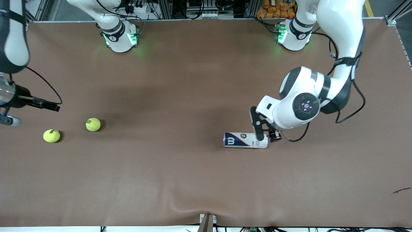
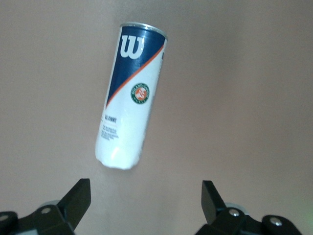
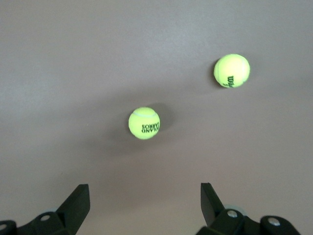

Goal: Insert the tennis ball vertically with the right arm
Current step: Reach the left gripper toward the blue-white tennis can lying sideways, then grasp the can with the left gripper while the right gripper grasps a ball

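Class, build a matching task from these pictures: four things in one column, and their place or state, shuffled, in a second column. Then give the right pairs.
Things:
1. ball can
2. left hand
3. right hand
4. two tennis balls

Place or state:
A. open, above the tennis balls
B. lying on its side on the table
C. open, at the can's end
D. resting near the right arm's end of the table

Pairs: 1-B, 2-C, 3-A, 4-D

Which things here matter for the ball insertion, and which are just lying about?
Job: two tennis balls, ball can lying on its side, right gripper open over the balls, left gripper open over the can.
Lying about: small dark scrap near the table's edge.
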`<state>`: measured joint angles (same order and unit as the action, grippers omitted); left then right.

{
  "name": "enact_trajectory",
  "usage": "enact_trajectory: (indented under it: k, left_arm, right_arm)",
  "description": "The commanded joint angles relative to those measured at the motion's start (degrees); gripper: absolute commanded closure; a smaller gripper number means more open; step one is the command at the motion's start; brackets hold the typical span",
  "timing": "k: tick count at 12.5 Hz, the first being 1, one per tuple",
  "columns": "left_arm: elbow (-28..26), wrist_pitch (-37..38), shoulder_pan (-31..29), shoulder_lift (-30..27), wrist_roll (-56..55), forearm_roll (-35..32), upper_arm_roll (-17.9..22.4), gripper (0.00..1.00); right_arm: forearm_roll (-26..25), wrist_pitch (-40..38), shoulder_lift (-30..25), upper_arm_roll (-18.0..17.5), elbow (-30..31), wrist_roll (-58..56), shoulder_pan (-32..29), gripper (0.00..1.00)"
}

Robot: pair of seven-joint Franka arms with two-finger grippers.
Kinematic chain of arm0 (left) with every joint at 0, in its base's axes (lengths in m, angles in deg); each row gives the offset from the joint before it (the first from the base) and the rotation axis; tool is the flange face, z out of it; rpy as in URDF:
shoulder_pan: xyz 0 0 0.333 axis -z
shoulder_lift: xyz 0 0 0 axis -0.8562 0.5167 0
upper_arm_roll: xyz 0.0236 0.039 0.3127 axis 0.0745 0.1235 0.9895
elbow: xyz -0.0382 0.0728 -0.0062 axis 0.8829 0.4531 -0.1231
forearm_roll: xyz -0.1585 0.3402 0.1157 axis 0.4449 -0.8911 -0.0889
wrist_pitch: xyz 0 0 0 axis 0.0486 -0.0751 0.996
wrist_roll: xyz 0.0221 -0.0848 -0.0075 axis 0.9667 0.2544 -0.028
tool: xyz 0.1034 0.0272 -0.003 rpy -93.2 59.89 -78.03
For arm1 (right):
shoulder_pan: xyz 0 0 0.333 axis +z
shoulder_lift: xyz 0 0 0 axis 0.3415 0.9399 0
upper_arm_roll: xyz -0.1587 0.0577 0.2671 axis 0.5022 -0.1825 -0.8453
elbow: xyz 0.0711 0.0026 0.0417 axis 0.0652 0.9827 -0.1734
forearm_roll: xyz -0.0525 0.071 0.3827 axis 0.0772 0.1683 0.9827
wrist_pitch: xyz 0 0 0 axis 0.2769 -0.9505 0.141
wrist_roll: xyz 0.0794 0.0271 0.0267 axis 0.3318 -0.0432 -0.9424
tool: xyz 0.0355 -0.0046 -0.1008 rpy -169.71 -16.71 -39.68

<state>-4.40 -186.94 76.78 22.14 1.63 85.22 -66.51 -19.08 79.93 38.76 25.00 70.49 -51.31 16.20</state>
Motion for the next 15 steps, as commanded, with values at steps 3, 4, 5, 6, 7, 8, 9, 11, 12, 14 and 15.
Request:
enact_trajectory:
  k: [3, 4, 5, 6, 7, 8, 9, 11, 12, 14, 15]
  left_arm:
    - [0.71, -7.35, 3.11, 4.88, 2.2, -3.5, 0.23, 0.0]
    - [0.71, -9.29, 3.72, 5.94, 2.2, -4.9, 0.14, 0.0]
    - [0.62, -10.09, 3.82, 6.82, 2.2, -5.0, 0.23, 0.0]
    - [0.45, -10.1, 3.91, 7.18, 2.2, -5.35, 0.23, 0.0]
    - [-0.16, -10.36, 3.99, 7.18, 2.2, -5.88, 0.23, 0.0]
    - [-2.17, -12.54, 3.73, 7.27, 2.2, -5.97, 0.23, 0.0]
    - [-3.67, -14.82, 3.73, 7.18, 2.28, -6.49, 0.23, 0.0]
    - [-3.95, -16.25, 3.82, 7.35, 2.46, -7.38, 0.23, 0.0]
    - [-3.78, -16.86, 4.25, 7.88, 2.46, -7.73, 0.23, 0.0]
    - [-3.95, -19.14, 5.14, 9.11, 2.11, -9.83, 0.23, 0.0]
    - [-4.04, -19.32, 4.96, 9.29, 2.2, -10.45, 0.23, 0.0]
  right_arm:
    - [-0.09, 7.93, 0.83, 0.0, 6.66, 0.99, 1.04, 0.0]
    - [-0.18, 8.2, 1.01, 0.09, 7.27, 0.9, 1.04, 0.0]
    - [-0.18, 8.81, 1.01, 0.0, 8.06, 0.9, 1.04, 0.0]
    - [-0.18, 9.77, 1.09, 0.0, 8.68, 0.9, 1.13, 0.0]
    - [-0.18, 10.05, 1.62, 0.0, 8.68, 0.9, 1.48, 0.0]
    - [-0.18, 10.83, 2.84, 0.09, 8.6, 0.99, 2.01, 0.0]
    - [-0.18, 12.41, 3.81, 0.0, 8.77, 0.99, 2.01, 0.0]
    - [-0.18, 17.31, 5.92, 0.0, 10.69, 1.08, 2.27, 0.0]
    - [-0.18, 20.13, 7.5, 0.09, 11.23, 1.08, 2.1, 0.0]
    - [-0.09, 21.29, 9.52, 0.09, 11.23, 1.6, 1.74, 0.0]
    - [-0.09, 21.73, 9.79, 0.0, 11.23, 4.21, 2.01, 0.0]
